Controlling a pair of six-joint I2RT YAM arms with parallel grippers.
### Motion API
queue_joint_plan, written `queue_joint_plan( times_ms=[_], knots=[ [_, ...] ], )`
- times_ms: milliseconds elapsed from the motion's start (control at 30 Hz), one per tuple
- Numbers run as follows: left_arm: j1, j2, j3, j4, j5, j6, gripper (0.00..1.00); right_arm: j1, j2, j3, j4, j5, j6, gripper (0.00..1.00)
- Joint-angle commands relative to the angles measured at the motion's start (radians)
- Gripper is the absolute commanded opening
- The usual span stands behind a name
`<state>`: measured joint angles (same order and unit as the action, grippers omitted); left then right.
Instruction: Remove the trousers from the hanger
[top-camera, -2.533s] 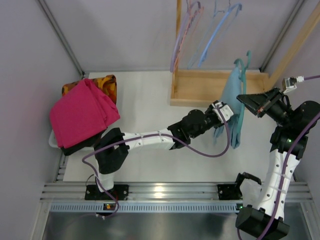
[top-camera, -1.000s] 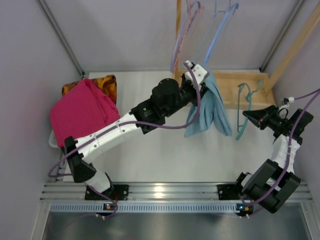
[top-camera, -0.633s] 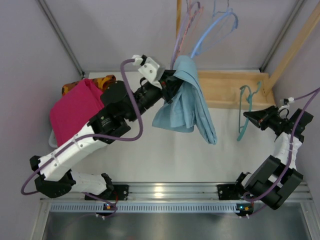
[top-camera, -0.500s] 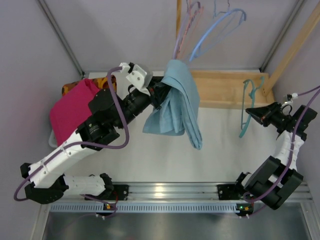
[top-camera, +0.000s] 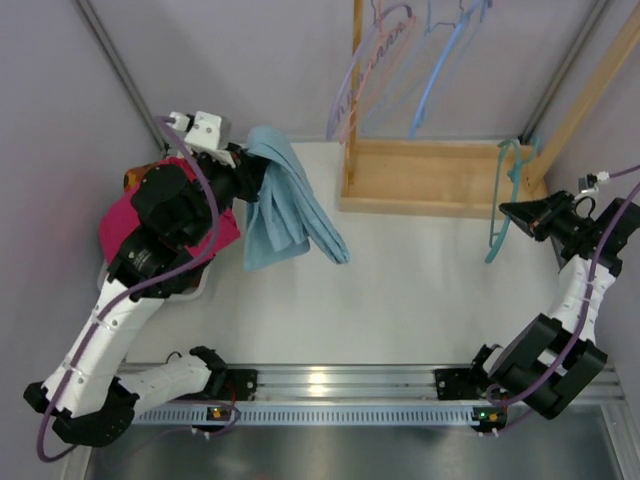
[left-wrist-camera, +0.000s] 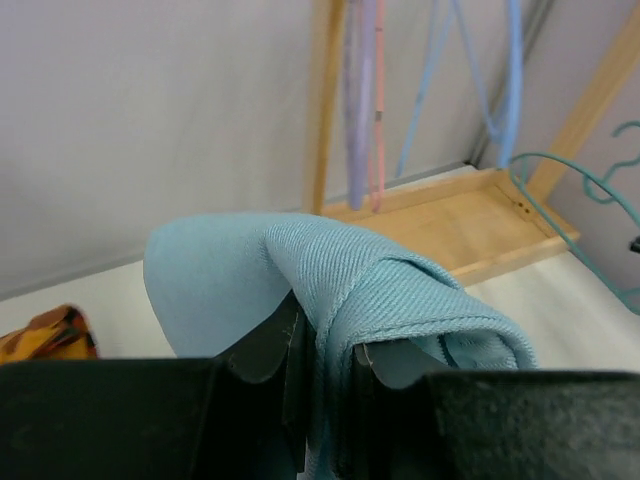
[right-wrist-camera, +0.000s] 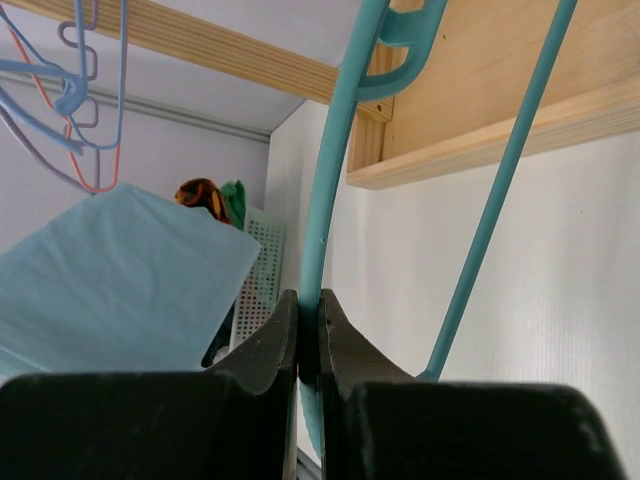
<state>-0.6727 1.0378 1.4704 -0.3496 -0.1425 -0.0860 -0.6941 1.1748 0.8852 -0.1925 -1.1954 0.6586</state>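
The light blue-teal trousers (top-camera: 285, 200) hang folded from my left gripper (top-camera: 247, 170), which is shut on them at the back left, next to the magenta cloth (top-camera: 135, 235). In the left wrist view the fabric (left-wrist-camera: 340, 265) is pinched between the jaws of the left gripper (left-wrist-camera: 325, 345). My right gripper (top-camera: 510, 212) is shut on the bare teal-green hanger (top-camera: 510, 195) at the far right, held up by the wooden rack. In the right wrist view the right gripper (right-wrist-camera: 308, 330) clamps one hanger bar (right-wrist-camera: 335, 160). The trousers are off the hanger.
A wooden rack (top-camera: 430, 175) stands at the back right, with pink-lilac (top-camera: 365, 70) and light blue (top-camera: 440, 55) hangers hanging above it. An orange-brown patterned cloth (top-camera: 135, 178) and a white basket (right-wrist-camera: 258, 280) lie under the magenta cloth at the left.
My left arm has swung the trousers from the rack on the right across to the back left. My right gripper kept the bare hanger and lowered it toward the rack's right end.
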Motion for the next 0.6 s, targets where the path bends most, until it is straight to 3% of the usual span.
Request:
queue_joint_plan(
  times_ms=[0, 300, 333, 567],
  knots=[
    [0.119, -0.126, 0.039, 0.143, 0.024, -0.073, 0.00, 0.007, -0.003, 0.047, 0.097, 0.000, 0.019, 0.00],
    [0.478, -0.257, -0.015, 0.069, 0.057, -0.222, 0.00, 0.025, 0.042, 0.084, 0.159, 0.019, 0.071, 0.00],
    [0.557, -0.284, -0.015, 0.057, 0.051, -0.242, 0.00, 0.028, 0.045, 0.089, 0.163, 0.017, 0.075, 0.00],
    [0.774, -0.370, 0.008, -0.054, -0.058, -0.210, 0.00, 0.059, 0.060, 0.118, 0.162, 0.030, 0.084, 0.00]
  ],
)
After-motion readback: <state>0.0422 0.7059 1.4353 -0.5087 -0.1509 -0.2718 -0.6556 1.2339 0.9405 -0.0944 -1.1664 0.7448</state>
